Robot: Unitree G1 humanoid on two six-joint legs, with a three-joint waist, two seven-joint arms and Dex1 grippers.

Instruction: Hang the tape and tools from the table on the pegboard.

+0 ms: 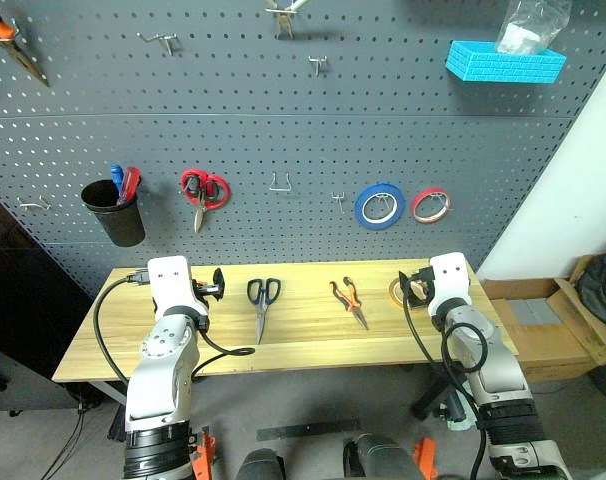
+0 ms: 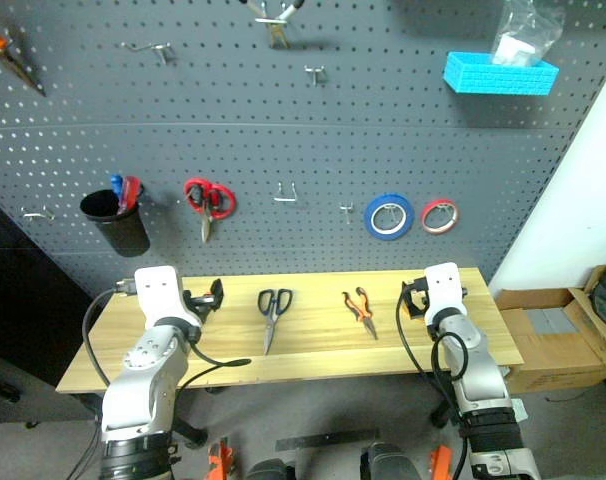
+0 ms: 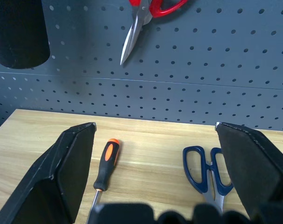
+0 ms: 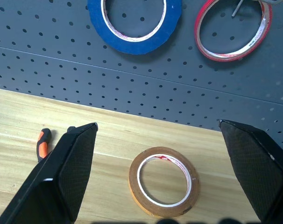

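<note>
Left wrist view reveals screwdriver (image 3: 105, 164) beside scissors (image 3: 203, 168).

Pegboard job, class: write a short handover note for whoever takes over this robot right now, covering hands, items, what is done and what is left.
Left hand: open, holding nothing, over the table's left end with the screwdriver between its fingers.
Right hand: open, holding nothing, aimed at the yellow tape.
Blue scissors and pliers lie flat mid-table.
Done: none of the four hangs on the pegboard.
Left: hang tape, screwdriver, scissors and pliers on hooks.
</note>
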